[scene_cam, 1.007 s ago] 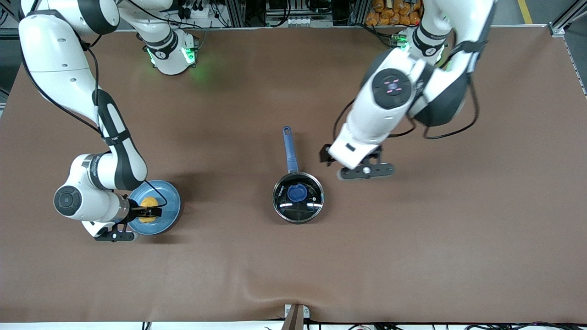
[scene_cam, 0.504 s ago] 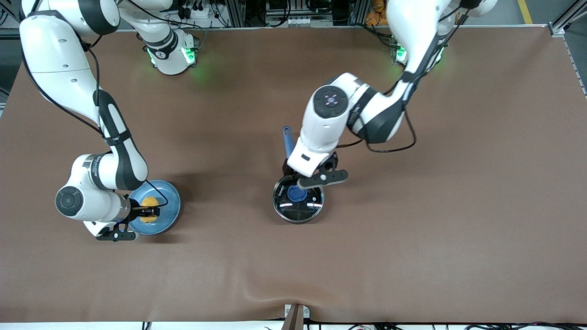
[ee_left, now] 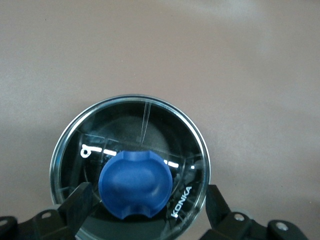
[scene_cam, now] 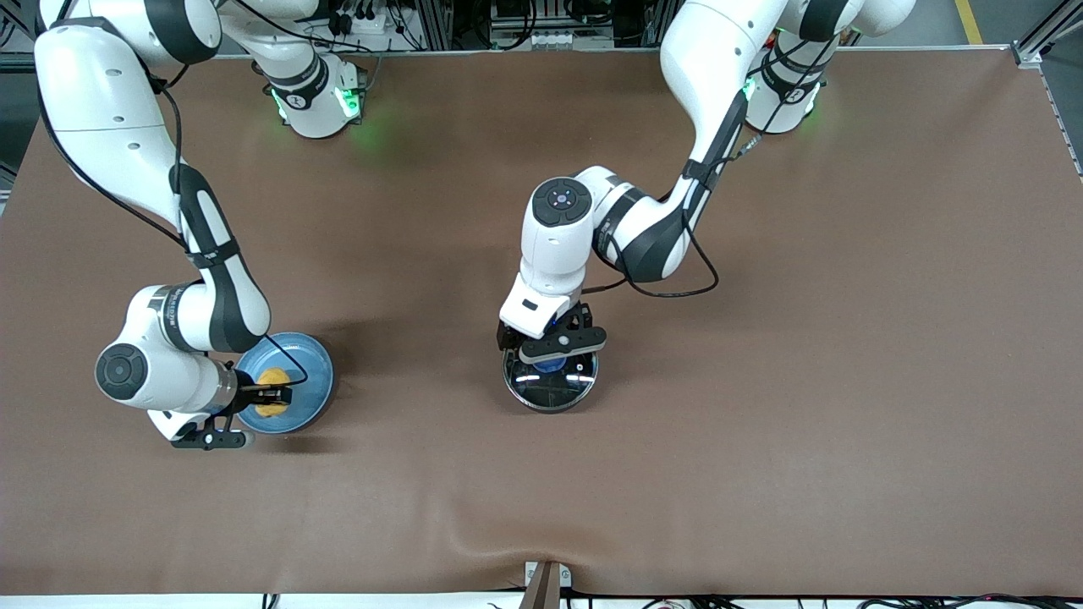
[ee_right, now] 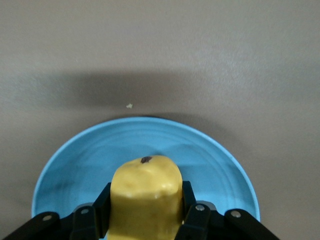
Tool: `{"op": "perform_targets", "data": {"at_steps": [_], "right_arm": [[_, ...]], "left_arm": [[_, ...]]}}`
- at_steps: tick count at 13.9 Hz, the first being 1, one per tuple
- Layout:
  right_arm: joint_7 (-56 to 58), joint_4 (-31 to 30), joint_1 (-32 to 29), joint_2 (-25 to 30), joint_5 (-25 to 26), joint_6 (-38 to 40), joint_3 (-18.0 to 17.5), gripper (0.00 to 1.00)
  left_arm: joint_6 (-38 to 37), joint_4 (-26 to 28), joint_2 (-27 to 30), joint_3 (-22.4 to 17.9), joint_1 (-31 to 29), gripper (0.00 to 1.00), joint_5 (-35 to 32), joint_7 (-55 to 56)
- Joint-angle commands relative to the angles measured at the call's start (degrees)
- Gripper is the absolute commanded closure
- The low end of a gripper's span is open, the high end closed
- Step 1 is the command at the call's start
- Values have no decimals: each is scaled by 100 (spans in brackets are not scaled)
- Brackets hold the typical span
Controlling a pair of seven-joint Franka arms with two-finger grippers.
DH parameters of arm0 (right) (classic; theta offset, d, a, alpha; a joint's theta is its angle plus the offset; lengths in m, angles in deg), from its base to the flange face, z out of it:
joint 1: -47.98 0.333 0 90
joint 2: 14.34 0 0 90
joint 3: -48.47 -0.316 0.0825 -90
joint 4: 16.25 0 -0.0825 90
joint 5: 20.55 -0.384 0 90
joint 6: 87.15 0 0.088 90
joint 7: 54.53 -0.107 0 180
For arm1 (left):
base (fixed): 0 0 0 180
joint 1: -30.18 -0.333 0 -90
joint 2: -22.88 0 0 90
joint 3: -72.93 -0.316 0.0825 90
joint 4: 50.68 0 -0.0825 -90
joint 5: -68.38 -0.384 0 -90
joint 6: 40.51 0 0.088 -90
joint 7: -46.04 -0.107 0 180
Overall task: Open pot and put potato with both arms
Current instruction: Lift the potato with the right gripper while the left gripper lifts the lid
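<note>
Front view: your left end effector [scene_cam: 550,349] hangs over the lidded pot [scene_cam: 551,381] at mid-bench [scene_cam: 761,423], while the right end effector [scene_cam: 269,396] sits at the potato [scene_cam: 272,403] on the plate [scene_cam: 309,372] toward the right arm's end.

Left wrist view: fingers [ee_left: 80,205] spread wide, flanking the blue knob [ee_left: 135,184] of the lid [ee_left: 150,120] without touching.

Right wrist view: fingers [ee_right: 196,216] pinch the potato [ee_right: 146,200] above the plate [ee_right: 100,150].

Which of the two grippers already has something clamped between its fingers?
The right gripper, over the blue plate, is shut on the potato. The left gripper is open astride the lid's knob.
</note>
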Motion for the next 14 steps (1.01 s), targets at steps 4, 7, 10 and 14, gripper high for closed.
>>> {"op": "perform_targets", "data": {"at_steps": [4, 7, 10, 14], "right_arm": [[-39, 108, 139, 363, -75, 80, -171, 83], [-197, 108, 148, 522, -110, 53, -365, 83], [-206, 117, 209, 628, -311, 45, -400, 83], [-215, 117, 429, 794, -488, 45, -400, 87]], "left_arm": [[51, -172, -210, -77, 33, 0, -137, 113], [51, -163, -315, -77, 33, 0, -137, 113], [51, -154, -359, -77, 33, 0, -137, 113], [33, -154, -351, -68, 25, 31, -102, 140]]}}
